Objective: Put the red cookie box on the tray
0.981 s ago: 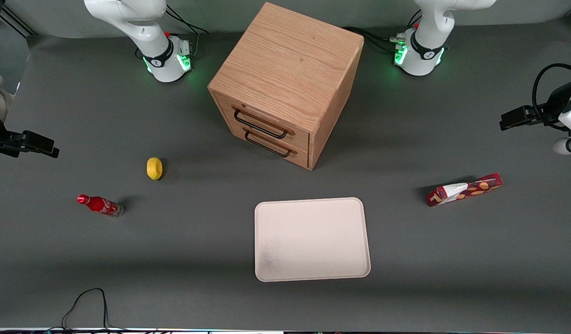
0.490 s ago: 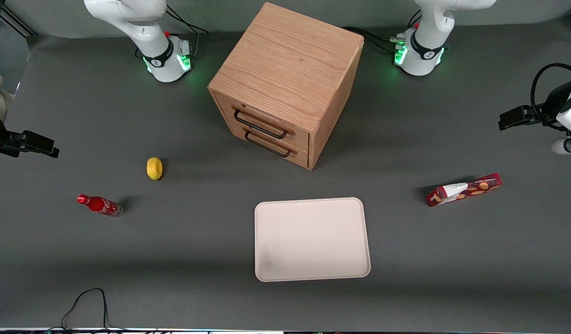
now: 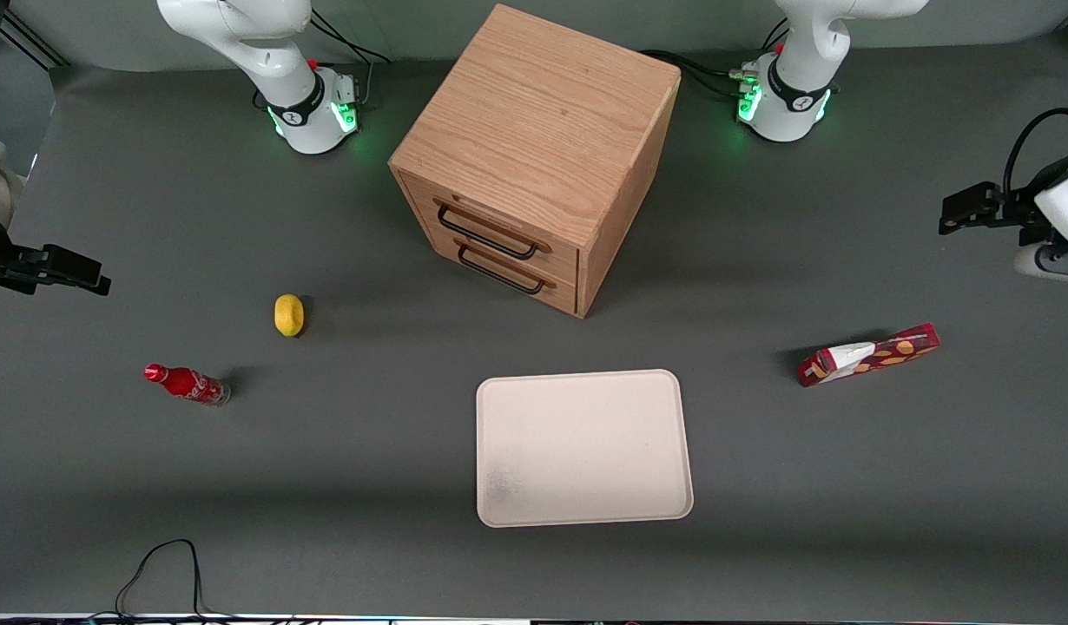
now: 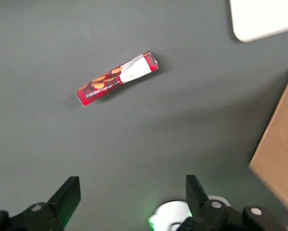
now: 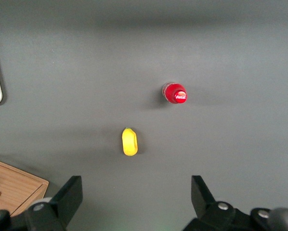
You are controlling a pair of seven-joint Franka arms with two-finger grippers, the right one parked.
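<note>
The red cookie box [image 3: 869, 355] [image 4: 117, 78] lies flat on the grey bench [image 3: 847, 486] toward the working arm's end, well apart from the cream tray [image 3: 583, 448] [image 4: 264, 19]. Its long axis runs roughly across the bench, slightly skewed, with the white-patch end pointing toward the tray. Bare bench surrounds it on every side. The tool [image 4: 129, 197] hangs high above the bench, fingers [image 4: 67, 197] spread wide, holding nothing. A wooden drawer cabinet [image 3: 534, 165] stands farther from the front camera than the tray.

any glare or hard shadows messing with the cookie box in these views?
Front view: even light, the long dark-red cookie box casts a soft shadow on the grey table. Left wrist view: box sharp, no glare; open gripper high above it; cream-white tray slightly overexposed.
</note>
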